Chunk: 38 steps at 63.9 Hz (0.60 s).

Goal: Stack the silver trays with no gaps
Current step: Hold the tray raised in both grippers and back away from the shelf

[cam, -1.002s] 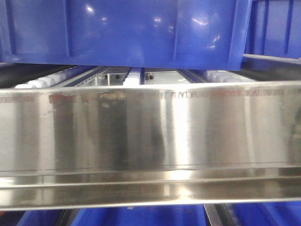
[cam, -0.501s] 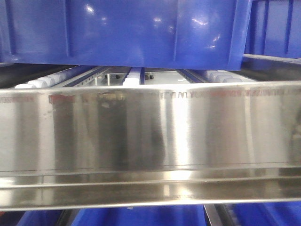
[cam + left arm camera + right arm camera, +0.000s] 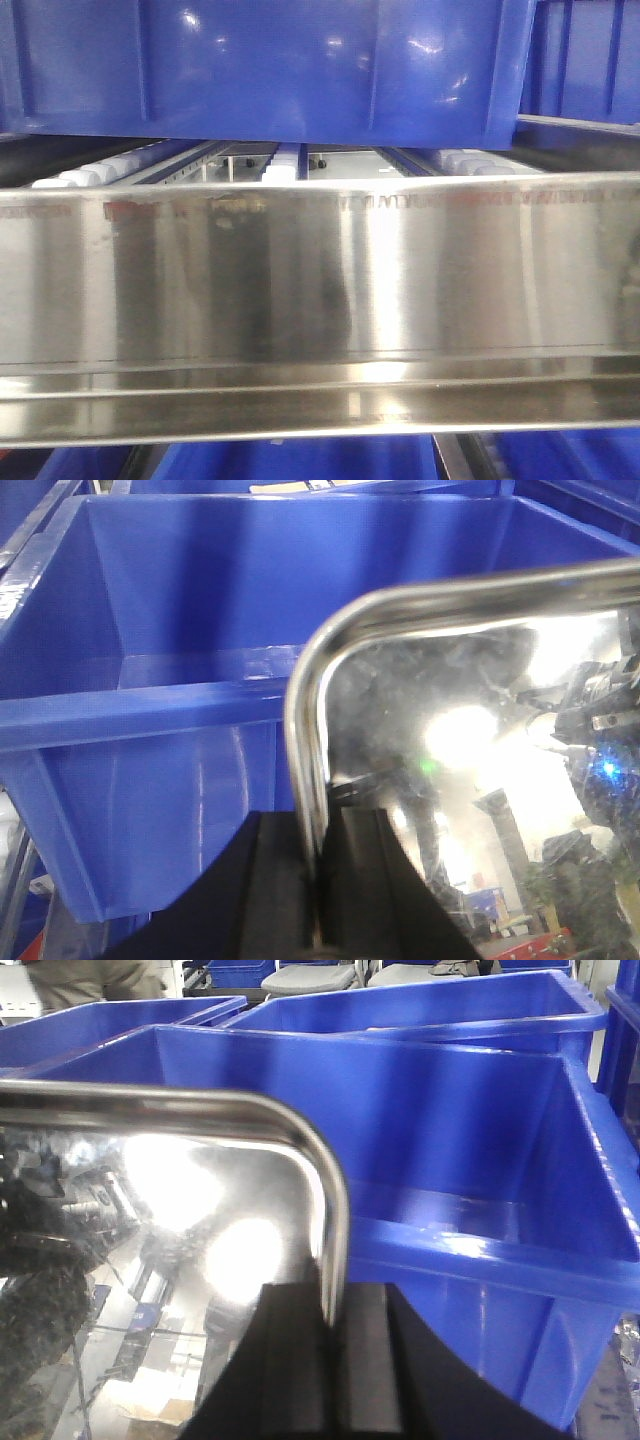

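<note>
Left tool and right tool each pinch the silver tray rim; I should lower both sides level.

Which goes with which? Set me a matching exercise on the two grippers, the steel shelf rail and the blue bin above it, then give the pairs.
Column one:
1. left gripper
2. right gripper
3. shelf rail
4. blue bin

Column two:
A. blue, above the rail in the front view
B. shut on a silver tray rim, mirror face at picture right
C. brushed steel, spanning the front view
D. shut on a silver tray rim, mirror face at picture left

Pairs: 1-B, 2-D, 3-C, 4-A.
</note>
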{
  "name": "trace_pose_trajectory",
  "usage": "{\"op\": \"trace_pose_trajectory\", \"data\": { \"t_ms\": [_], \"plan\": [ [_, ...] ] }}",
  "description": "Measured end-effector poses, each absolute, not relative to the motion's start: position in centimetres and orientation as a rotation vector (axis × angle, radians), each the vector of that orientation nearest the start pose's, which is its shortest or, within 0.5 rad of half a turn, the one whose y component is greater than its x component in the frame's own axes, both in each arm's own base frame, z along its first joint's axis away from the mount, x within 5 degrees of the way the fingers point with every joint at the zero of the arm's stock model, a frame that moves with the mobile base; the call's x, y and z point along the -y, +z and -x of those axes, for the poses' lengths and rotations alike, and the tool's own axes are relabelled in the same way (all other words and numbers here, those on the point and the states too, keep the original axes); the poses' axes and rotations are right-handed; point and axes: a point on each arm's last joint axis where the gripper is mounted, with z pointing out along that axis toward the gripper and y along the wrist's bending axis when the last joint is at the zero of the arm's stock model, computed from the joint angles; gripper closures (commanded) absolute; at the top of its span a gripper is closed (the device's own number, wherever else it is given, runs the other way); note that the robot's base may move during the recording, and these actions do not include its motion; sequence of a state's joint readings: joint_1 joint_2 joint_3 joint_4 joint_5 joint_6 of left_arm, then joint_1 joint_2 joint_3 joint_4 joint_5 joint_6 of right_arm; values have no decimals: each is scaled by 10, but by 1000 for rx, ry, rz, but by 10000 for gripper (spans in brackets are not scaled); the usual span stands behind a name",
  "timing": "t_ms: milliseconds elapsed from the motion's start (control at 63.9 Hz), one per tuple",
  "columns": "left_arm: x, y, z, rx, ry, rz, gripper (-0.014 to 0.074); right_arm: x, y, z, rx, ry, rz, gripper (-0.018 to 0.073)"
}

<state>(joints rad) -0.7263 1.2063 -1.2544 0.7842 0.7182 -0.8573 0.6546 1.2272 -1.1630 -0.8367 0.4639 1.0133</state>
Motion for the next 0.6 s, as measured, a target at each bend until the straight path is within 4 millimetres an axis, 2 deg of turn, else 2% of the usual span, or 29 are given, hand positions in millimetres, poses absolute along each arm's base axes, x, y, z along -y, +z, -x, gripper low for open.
{"op": "trace_pose_trajectory", "data": {
  "t_ms": [595],
  "plan": [
    [137,423,-218,-1932,-142,-190,613,-142,404,-235,-1857,299,160,626]
  ]
}}
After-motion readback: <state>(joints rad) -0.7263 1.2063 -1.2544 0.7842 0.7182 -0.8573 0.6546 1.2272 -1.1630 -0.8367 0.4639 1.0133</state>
